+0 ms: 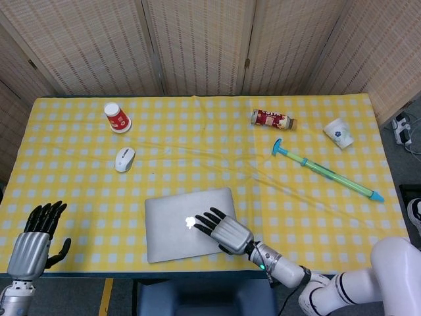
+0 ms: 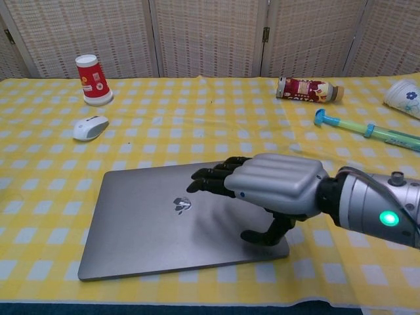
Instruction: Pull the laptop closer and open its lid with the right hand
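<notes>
The right hand [image 2: 279, 190] hovers palm-down over the closed laptop [image 2: 164, 226], its fingers [image 2: 213, 180] spread and stretched forward, gripping nothing; the thumb hangs below, near the laptop's right front corner, and whether it touches the lid cannot be told. The laptop lies directly beneath and to the left of those fingers, its long axis running left to right across the near edge of the bench [image 1: 79, 131], lid shut and logo just ahead of the fingertips. The front lip, which the lid-opening likely depends on, sits behind the fingertips, toward the robot, so the fingers would probably need to draw back and hook under it. The left hand [image 1: 34, 243] waits well off to the left at the bench corner, fingers apart and empty, much farther from the laptop. Beyond the fingers stand a mouse [image 1: 124, 158] and a red cup [image 1: 117, 117]; to the right lie a bottle [image 1: 272, 119], a white cup [image 1: 339, 133] and a green pump [image 1: 327, 170]. What the cups hold cannot be seen.
</notes>
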You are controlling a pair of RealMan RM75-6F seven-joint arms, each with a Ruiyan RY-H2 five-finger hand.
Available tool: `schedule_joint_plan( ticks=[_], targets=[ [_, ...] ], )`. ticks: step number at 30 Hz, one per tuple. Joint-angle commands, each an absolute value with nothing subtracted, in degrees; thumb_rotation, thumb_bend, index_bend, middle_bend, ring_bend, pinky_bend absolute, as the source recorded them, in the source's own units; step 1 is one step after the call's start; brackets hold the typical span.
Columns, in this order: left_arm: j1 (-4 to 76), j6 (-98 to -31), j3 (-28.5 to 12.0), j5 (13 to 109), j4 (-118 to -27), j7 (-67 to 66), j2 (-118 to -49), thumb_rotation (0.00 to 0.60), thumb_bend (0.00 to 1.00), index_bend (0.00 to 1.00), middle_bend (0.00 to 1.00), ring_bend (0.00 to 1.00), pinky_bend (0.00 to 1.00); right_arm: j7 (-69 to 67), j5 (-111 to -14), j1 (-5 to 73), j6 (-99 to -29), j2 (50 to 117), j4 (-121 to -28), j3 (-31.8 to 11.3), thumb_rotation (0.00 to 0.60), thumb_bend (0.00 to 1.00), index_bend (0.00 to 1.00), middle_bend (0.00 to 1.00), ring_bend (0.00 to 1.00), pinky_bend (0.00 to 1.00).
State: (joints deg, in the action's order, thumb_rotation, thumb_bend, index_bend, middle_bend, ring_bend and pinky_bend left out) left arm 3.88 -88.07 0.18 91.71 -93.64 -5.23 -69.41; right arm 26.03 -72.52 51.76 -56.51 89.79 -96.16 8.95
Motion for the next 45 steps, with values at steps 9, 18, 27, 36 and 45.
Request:
schedule_joint_plan(
  ticks=[9,18,27,36,45],
  targets=[
    [3.6,-88.5,0.4,92.0,-93.7,-5.0,-69.4,0.600,0.47,0.06,0.10,0.02,0.00,24.8,-77.9,48.2,-56.4,96.1,-91.1,9.0,0.600,0.43,0.00,0.00,0.00,0.00],
    [3.6,-88.6,0.5,92.3,-93.5,-4.8,-69.4,0.600,0.47,0.06,0.10,0.02,0.00,24.0,-79.7,46.8,-55.0,101.4,-87.0,6.6,0.600,0.43,0.00,0.00,0.00,0.00],
    [3.6,-88.5,0.4,92.0,-93.1,-4.4,-69.5,0.600,0.47,0.06,0.10,0.02,0.00,23.4,-81.3,46.2,-53.2,105.8,-82.7,4.7,0.600,0.43,0.00,0.00,0.00,0.00],
    [3.6,-88.3,0.4,91.9,-92.4,-3.6,-69.6,0.600,0.47,0.06,0.10,0.02,0.00,24.4,-81.2,45.8,-52.0,107.3,-80.1,2.7,0.600,0.43,0.00,0.00,0.00,0.00],
    [3.6,-88.0,0.5,91.7,-92.1,-3.4,-69.8,0.600,0.47,0.06,0.10,0.02,0.00,25.1,-80.9,45.6,-50.7,108.3,-78.9,1.5,0.600,0.43,0.00,0.00,0.00,0.00]
  ],
)
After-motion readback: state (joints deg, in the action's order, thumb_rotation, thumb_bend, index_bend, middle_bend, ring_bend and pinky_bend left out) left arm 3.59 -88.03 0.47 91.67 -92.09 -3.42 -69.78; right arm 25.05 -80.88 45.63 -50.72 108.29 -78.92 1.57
